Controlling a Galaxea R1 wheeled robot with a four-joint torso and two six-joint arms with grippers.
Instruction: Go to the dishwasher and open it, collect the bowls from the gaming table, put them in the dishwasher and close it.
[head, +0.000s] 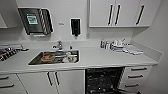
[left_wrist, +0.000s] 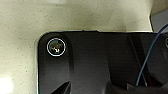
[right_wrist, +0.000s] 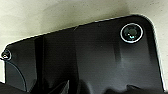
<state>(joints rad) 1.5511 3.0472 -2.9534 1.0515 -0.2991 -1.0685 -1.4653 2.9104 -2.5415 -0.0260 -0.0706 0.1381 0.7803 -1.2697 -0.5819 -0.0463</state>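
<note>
dishwasher: open below the surface front edge, right of sink, facing me;
claws: state I cannot tell

Kitchenette with a white wall and a pale countertop running wall to wall. A stainless sink holding dishes is set into the countertop, with a faucet behind it. Wall-mounted: a paper towel dispenser and a dark soap dispenser. White upper cabinets and lower drawers carry dark bar handles. Speckled pale floor
</note>
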